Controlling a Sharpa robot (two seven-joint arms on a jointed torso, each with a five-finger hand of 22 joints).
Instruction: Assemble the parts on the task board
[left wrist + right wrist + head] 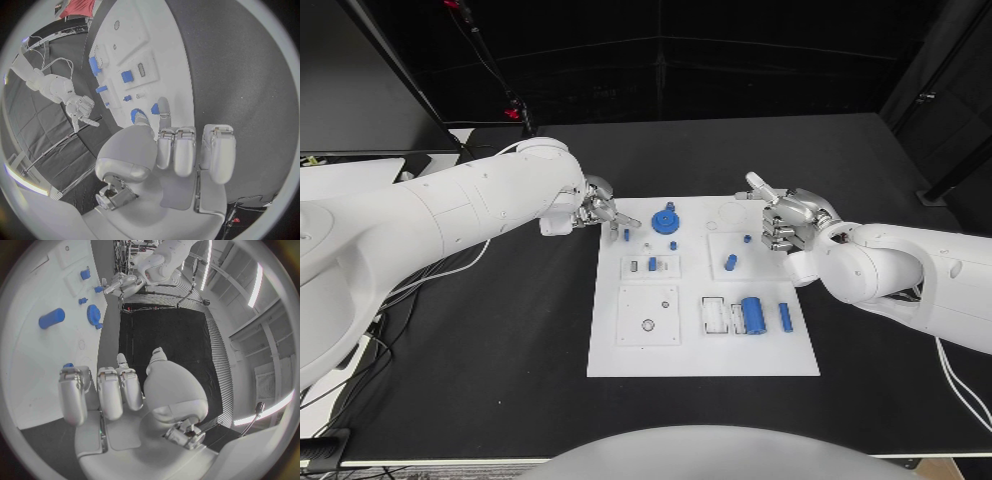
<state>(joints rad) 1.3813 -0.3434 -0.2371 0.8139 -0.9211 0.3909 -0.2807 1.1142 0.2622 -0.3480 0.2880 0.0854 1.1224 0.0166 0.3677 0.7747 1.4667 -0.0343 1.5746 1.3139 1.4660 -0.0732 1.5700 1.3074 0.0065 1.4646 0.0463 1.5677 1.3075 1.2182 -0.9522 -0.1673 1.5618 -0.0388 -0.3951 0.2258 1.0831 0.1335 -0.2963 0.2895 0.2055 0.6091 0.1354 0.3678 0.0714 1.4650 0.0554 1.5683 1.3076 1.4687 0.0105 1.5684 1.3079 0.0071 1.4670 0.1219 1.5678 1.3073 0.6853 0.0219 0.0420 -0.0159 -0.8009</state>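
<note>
From the head view, one white task board (pixel 701 340) lies in the middle of the black desk (pixel 488 380), its long axis running away from the robot. On it I count one blue gear (pixel 666 220) near the far edge, one large blue cylinder (pixel 753 314) lying with its long axis along the board's length, one slim blue bar (pixel 786 317) just beside it and pointing the same way, and about five smaller blue pieces — among them a short peg (pixel 730 262) in a square recess. The left robot hand (pixel 596 208) hovers at the board's far left corner, fingers partly curled, with nothing visible in them; the right robot hand (pixel 788 220) hangs over the far right edge, fingers curled in, one finger pointing away. In the left wrist view, the left robot hand (pixel 187 150) has its fingers bent, one reaching farther out than the others, holding nothing, above the board (pixel 181 65). In the right wrist view, the right robot hand (pixel 112 390) likewise holds nothing — fingers bent forward together; the gear (pixel 94 315) and cylinder (pixel 51 318) lie beyond it.
</note>
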